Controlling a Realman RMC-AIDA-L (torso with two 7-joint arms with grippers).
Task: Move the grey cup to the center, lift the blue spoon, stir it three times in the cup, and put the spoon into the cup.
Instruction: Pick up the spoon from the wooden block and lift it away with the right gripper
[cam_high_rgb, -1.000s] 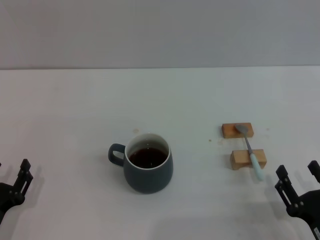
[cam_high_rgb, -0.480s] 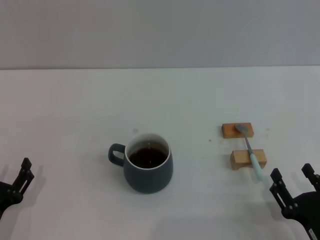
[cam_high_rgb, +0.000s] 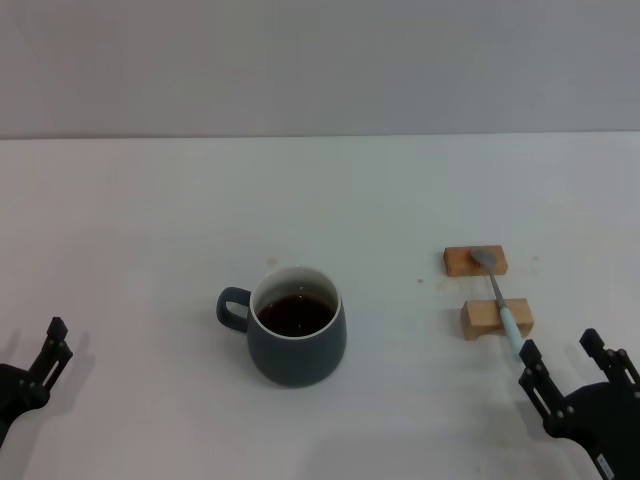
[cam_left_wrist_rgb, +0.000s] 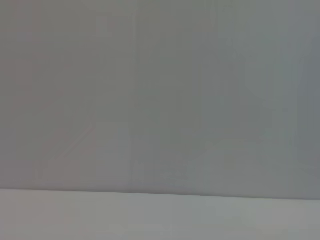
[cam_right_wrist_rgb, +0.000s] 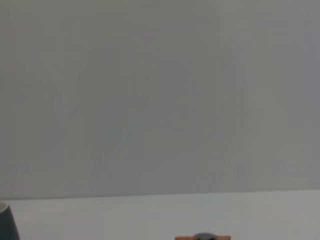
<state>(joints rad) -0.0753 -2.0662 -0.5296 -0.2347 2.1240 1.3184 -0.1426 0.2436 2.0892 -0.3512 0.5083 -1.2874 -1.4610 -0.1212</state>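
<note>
The grey cup (cam_high_rgb: 296, 327) stands near the middle of the table with dark liquid inside and its handle toward my left. The blue spoon (cam_high_rgb: 499, 299) lies across two tan wooden blocks (cam_high_rgb: 475, 261) at the right, bowl on the far block and pale handle end toward me. My right gripper (cam_high_rgb: 566, 376) is open at the lower right, just on the near side of the spoon's handle end. My left gripper (cam_high_rgb: 40, 365) sits low at the lower left edge, far from the cup. In the right wrist view an edge of the cup (cam_right_wrist_rgb: 7, 222) and the far block (cam_right_wrist_rgb: 202, 237) show.
The white table (cam_high_rgb: 150, 220) runs back to a grey wall (cam_high_rgb: 320, 60). The near block (cam_high_rgb: 496, 318) lies between my right gripper and the far block. The left wrist view shows only wall and table edge.
My right gripper has moved left and toward the spoon's handle end. My left gripper has stayed in place in the head view. Cup and spoon have not moved.
</note>
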